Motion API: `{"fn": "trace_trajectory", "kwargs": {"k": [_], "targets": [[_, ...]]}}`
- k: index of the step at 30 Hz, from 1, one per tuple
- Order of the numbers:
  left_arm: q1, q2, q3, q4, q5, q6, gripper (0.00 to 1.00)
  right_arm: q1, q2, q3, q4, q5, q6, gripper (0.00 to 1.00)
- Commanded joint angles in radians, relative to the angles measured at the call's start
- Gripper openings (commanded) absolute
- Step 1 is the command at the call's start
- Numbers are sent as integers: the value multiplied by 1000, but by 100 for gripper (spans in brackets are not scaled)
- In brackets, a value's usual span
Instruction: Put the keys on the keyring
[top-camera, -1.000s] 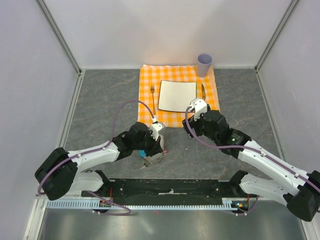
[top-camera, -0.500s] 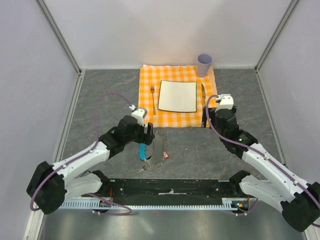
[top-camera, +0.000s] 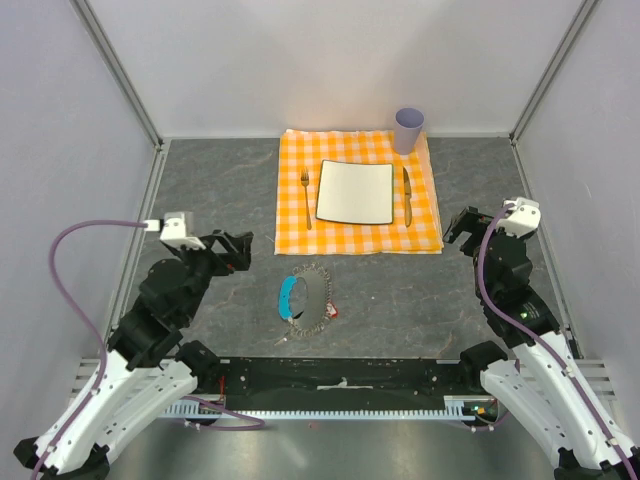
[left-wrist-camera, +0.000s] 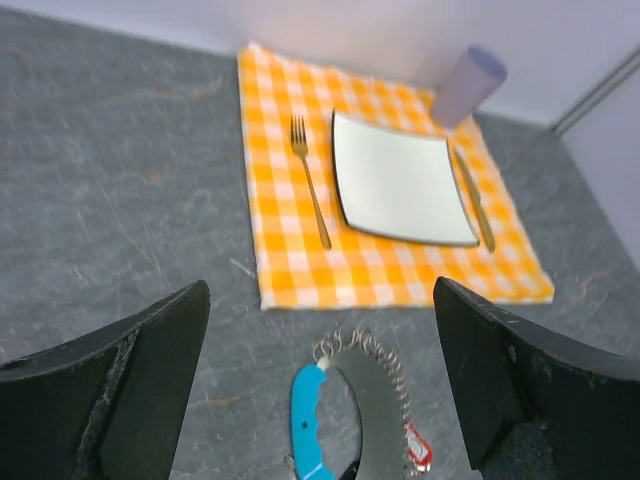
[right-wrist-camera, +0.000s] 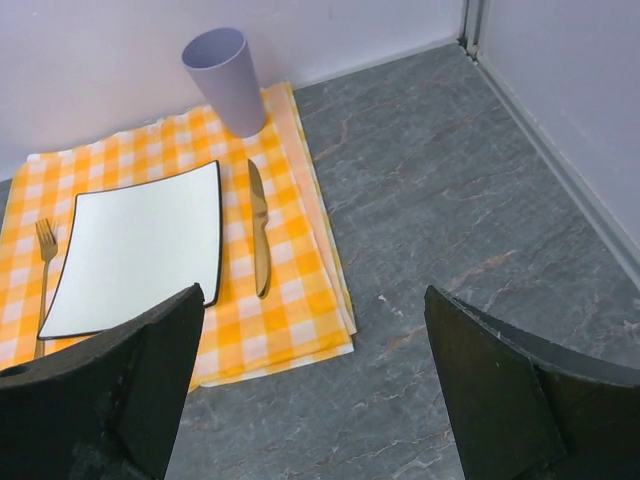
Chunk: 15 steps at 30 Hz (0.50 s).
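- While both arms hover over the desk (top-camera: 200, 190), the left gripper (top-camera: 233, 252) has its jaws wide apart and holds nothing. The right gripper (top-camera: 458, 224) is likewise spread and empty.
- To the right of the left gripper, the keyring (top-camera: 326, 288) lies flat, with its blue tab (left-wrist-camera: 305, 420) on the left side.
- The key (top-camera: 331, 311), red-headed, touches the chain's near right end; I cannot tell whether it is threaded on.
- Beyond both grippers, a checked cloth (top-camera: 295, 215) carries a fork (top-camera: 305, 195), a plate (top-camera: 355, 190), a knife (top-camera: 407, 195) and a cup (top-camera: 408, 128).
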Motion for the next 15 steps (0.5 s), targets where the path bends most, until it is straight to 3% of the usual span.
{"fn": "trace_trajectory", "kwargs": {"k": [1, 7, 15], "targets": [[2, -83, 89, -39, -115, 97, 99, -5, -38, 41, 8, 73, -61, 98], [2, -137, 117, -47, -164, 180, 99, -5, -84, 60, 9, 100, -113, 98], [2, -170, 83, -38, -153, 163, 99, -4, -119, 55, 11, 97, -126, 98]]}}
